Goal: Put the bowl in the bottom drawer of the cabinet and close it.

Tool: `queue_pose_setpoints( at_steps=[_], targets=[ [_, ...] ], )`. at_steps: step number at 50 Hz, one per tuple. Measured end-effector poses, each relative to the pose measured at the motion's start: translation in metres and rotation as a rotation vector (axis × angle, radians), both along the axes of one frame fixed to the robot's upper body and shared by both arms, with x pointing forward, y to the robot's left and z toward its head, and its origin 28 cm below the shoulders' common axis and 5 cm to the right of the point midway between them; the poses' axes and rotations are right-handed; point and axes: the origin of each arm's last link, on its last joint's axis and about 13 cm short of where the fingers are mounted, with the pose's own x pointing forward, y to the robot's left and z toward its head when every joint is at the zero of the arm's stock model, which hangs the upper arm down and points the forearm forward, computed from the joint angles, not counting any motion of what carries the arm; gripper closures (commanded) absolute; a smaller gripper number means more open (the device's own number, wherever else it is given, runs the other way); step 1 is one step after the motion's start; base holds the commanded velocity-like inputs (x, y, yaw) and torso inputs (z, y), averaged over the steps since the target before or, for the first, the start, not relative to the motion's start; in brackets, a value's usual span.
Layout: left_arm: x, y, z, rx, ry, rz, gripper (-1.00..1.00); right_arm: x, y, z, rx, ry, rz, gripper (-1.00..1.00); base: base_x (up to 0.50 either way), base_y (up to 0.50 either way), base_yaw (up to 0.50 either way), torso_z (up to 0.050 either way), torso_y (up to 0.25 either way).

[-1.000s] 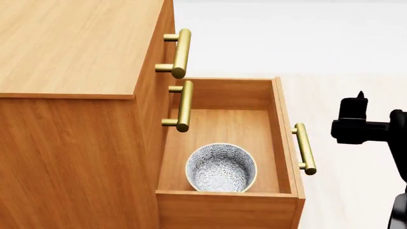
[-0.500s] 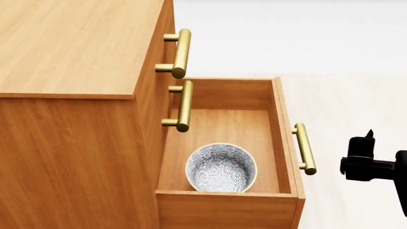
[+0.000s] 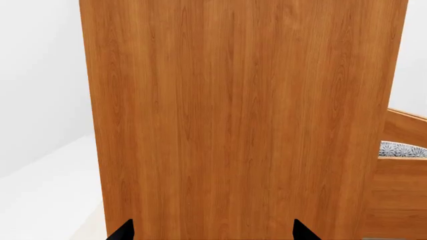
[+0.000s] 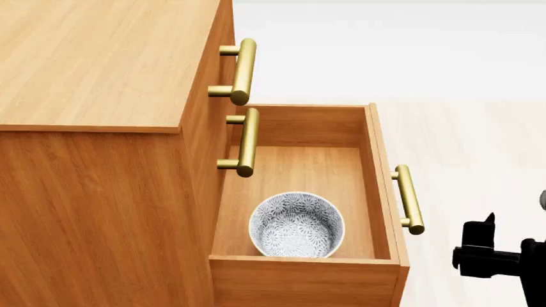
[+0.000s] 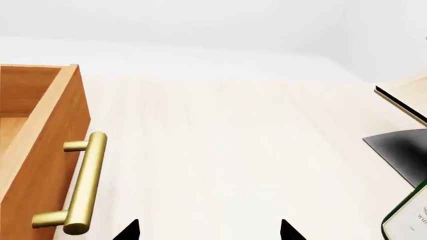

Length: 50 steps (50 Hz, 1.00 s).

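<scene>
Currently the bowl sits upright inside the bottom drawer, about midway along the drawer's length on the side closest to the onlooker, with bare wood floor on its far side. The drawer stands pulled fully out from the cabinet. Placement therefore looks complete; the step in hand is judged to be closing the drawer.

Right claw: positioned off the drawer's front panel, beyond the near end of the brass bar handle, apart from it. In the right wrist view only two dark fingertips show, set well apart, so the claw reads as spread and empty. The handle lies ahead and to one side of it.

Left claw: faces the cabinet's plain side wall, tips spread, gripping nothing.

Procedure for the push:
- Bring the right claw against the drawer's front panel or the middle of the handle, not its end, so the drawer runs straight and does not rack.
- Push squarely toward the cabinet, slowly; a jolt could slide the bowl.

Clearances: the bowl's rim appears to lie below the drawer walls, so it should pass under the middle drawer, whose handle overhangs the opening. The floor in front of the drawer is open; a dark object lies well away from the handle.
</scene>
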Motion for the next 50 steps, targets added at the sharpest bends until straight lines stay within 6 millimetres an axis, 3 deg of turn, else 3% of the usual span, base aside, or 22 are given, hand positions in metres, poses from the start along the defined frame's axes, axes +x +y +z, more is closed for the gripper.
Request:
queue_pose_setpoints(
  at_steps=[50],
  targets=[
    [-0.003,-0.001,0.003,0.005,0.000,0.006,-1.00,0.006,0.019,-0.041,0.001,0.114,0.051,-1.00,0.00,0.00,0.00,0.000,0.000]
  ],
)
